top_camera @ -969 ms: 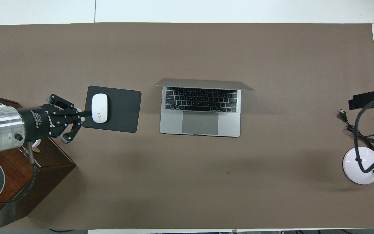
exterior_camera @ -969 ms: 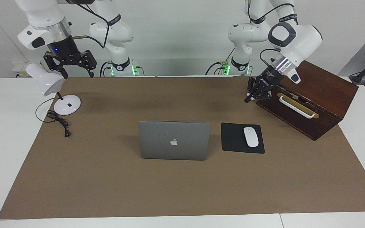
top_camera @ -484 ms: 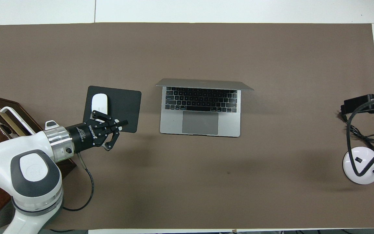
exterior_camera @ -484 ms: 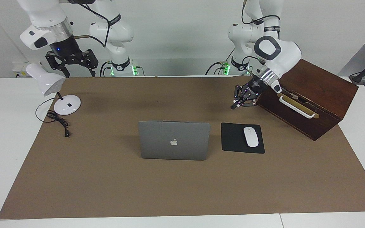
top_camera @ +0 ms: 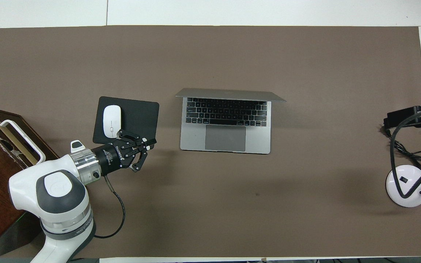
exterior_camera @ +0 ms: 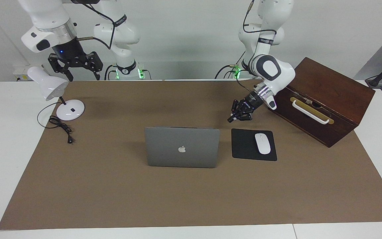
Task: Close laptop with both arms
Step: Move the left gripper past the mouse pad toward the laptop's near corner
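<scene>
The laptop (exterior_camera: 182, 147) stands open, an Apple logo (exterior_camera: 182, 149) on its lid. The left gripper (exterior_camera: 232, 119), fingertips together and holding nothing, hangs over the mousepad (exterior_camera: 244, 144) edge. The right gripper (exterior_camera: 82, 76) spreads wide above the lamp (exterior_camera: 47, 87).

laptop (exterior_camera: 182, 147): one, at mat centre
mousepad (exterior_camera: 244, 144): one, beside the laptop
mouse (exterior_camera: 262, 143): one, on the mousepad
wooden box (exterior_camera: 330, 96): one, near the mousepad
desk lamp (exterior_camera: 56, 96): one, well apart from the laptop
robot arms: two

White wall (exterior_camera: 191, 33) above a white table (exterior_camera: 5, 149) with brown mat (exterior_camera: 191, 192).
</scene>
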Robot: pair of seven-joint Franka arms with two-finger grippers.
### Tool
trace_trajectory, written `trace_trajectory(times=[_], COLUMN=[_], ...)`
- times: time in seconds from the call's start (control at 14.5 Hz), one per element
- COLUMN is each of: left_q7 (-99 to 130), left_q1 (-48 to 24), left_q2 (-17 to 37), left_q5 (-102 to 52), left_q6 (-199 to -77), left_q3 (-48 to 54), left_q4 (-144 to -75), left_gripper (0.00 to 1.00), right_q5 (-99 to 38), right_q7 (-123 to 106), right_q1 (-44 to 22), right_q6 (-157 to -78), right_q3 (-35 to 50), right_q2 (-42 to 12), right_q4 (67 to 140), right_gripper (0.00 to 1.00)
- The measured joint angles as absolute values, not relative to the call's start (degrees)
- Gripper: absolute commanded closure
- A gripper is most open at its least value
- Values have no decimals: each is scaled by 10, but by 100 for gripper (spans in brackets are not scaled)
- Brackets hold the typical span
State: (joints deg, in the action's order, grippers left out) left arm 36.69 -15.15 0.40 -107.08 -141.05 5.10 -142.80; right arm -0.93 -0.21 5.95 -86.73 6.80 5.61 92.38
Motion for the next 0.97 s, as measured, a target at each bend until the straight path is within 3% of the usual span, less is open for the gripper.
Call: trace_trajectory(times=[0.07, 0.14, 0.35, 0.97], left_q7=[343, 318, 288, 258], left_q1=[-159, -165, -186, -238], left_q2=[21, 39, 71, 98], left_q5=[-1112, -1148, -1198, -1272], left_q6=[-1404, -1395, -1389, -1412], left_q3=[52, 52, 51, 49], left_q4=[-1422, -1417, -1400, -1375], left_gripper=[100, 100, 100, 100], right_q5=[-9, -9, -9, -9], right_q7=[-2, -2, -2, -2], right_q1=[60, 60, 60, 60], right_q6=[-867, -867, -868, -920], right_q3=[68, 68, 68, 68], right_q2=[56, 56, 56, 55], right_q4=[924, 924, 924, 924], right_gripper=[89, 100, 100, 100])
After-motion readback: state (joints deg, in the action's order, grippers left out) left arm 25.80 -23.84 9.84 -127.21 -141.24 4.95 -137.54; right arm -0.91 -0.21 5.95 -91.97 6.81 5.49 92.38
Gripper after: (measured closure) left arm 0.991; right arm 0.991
